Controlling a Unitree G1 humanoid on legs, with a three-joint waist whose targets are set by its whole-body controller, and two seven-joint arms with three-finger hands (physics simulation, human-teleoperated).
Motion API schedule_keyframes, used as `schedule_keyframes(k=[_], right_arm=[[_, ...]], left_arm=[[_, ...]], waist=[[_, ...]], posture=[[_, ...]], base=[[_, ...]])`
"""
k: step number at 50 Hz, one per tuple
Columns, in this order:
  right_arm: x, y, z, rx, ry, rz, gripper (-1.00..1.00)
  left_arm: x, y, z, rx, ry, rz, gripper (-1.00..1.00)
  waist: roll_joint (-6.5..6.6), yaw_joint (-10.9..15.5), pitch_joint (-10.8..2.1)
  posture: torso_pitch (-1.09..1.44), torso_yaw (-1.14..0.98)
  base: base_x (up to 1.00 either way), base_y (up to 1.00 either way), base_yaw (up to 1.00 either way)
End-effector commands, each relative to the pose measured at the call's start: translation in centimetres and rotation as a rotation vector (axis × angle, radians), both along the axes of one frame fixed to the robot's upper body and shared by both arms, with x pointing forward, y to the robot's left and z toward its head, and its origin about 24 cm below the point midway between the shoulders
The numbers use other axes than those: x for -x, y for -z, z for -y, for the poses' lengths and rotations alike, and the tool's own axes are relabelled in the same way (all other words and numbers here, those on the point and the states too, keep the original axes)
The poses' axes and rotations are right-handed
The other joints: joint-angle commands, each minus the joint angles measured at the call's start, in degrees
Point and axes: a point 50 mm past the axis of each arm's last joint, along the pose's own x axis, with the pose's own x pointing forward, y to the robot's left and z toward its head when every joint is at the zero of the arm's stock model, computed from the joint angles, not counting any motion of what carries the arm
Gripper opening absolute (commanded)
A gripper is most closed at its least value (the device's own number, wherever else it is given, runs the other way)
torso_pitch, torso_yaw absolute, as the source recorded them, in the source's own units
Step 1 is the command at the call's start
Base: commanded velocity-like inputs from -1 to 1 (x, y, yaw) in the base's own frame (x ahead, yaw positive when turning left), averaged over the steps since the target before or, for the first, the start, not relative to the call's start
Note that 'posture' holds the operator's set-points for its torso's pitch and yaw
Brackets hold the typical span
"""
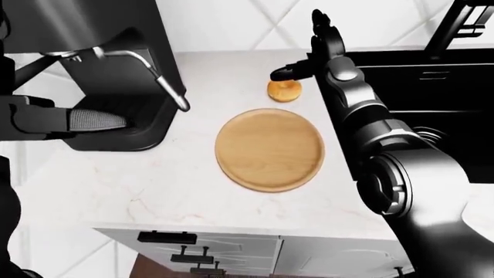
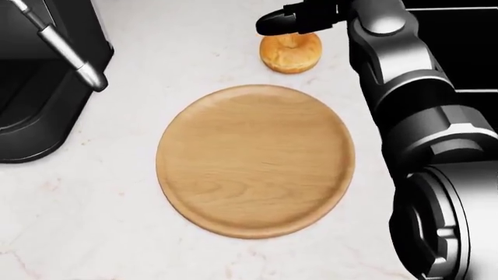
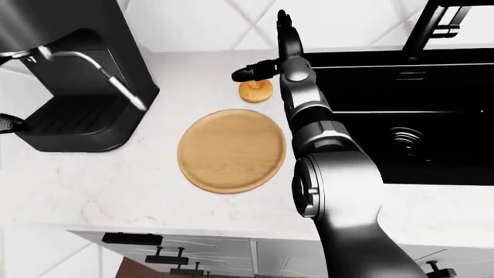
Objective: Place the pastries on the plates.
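A round golden pastry [image 2: 292, 55] with a dimple in its middle lies on the white marble counter, just above a bare round wooden plate [image 2: 257, 160] and apart from it. My right hand [image 2: 286, 22] comes in from the right with its fingers spread. One black finger [image 1: 282, 73] reaches left over the pastry's top edge, and the others point up. Nothing is held in it. My left arm [image 1: 54, 119] shows at the left edge of the left-eye view, in front of the coffee machine. Its fingers are not clear.
A black coffee machine [image 1: 116, 58] with a steel steam wand [image 1: 166, 81] stands left of the plate. A black sink [image 3: 401, 116] with a faucet [image 3: 432, 23] lies right of my right arm. The counter edge and drawer handles [image 1: 166, 237] run along the bottom.
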Motion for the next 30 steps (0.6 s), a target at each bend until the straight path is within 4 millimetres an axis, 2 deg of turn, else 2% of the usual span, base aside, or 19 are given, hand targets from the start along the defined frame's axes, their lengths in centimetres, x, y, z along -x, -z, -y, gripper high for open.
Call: schedule_keyframes(k=[1,13,30], right_arm=[[0.2,-2.9,0.0,0.006,0.026,0.096,1.0],[0.2,-3.3,-0.3,0.046,0.088,0.092,1.0],[0.3,-3.4,-1.3,0.001,0.098,0.096,1.0]], left_arm=[[0.7,-0.8,0.0,-0.013,-0.008,0.062,1.0],[0.7,-0.9,-0.1,-0.01,-0.013,0.065,1.0],[0.8,-0.5,-0.1,-0.018,-0.02,0.06,1.0]], waist=[[0.24,-0.1,-1.5],[0.34,-0.1,0.39],[0.22,-0.2,3.37]], posture=[[0.06,0.0],[0.11,0.0],[0.21,0.0]], base=[[0.0,0.0,0.0],[0.0,0.0,0.0],[0.0,0.0,0.0]])
